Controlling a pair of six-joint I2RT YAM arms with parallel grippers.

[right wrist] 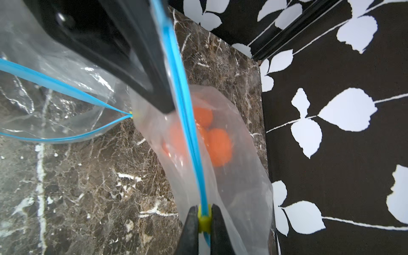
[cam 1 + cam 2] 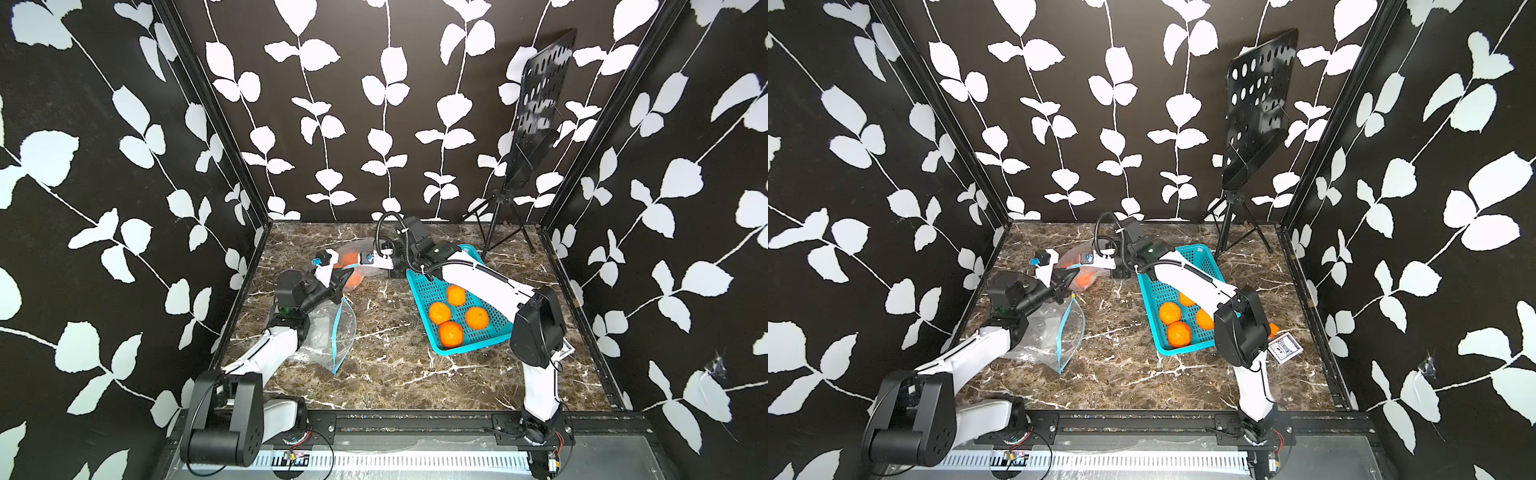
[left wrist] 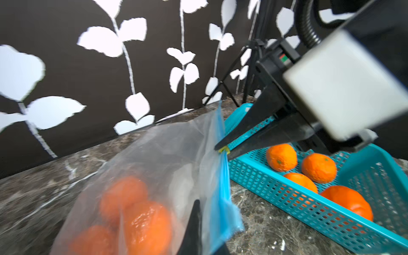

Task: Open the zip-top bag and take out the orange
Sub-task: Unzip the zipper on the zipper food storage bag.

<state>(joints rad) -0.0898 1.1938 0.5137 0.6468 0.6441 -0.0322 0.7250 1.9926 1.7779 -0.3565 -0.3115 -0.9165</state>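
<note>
R gripper (image 1: 204,212) clamped on yellow slider (image 1: 204,220) at zip-top bag (image 3: 167,159) end just beside teal basket (image 3: 276,194), L gripper (image 3: 207,234) pinching the far end; zip (image 1: 187,132) runs straight btwn them, so pull prob. heads toward L.

Both top views look down from high at the front over the whole desk (image 2: 395,374) toward the back wall (image 2: 365,174). Each wrist view sits very close to the zip-top bag (image 3: 167,159): the left faces the teal basket (image 3: 331,220), the right looks along the blue zip strip (image 1: 187,123) onto the desk.
</note>
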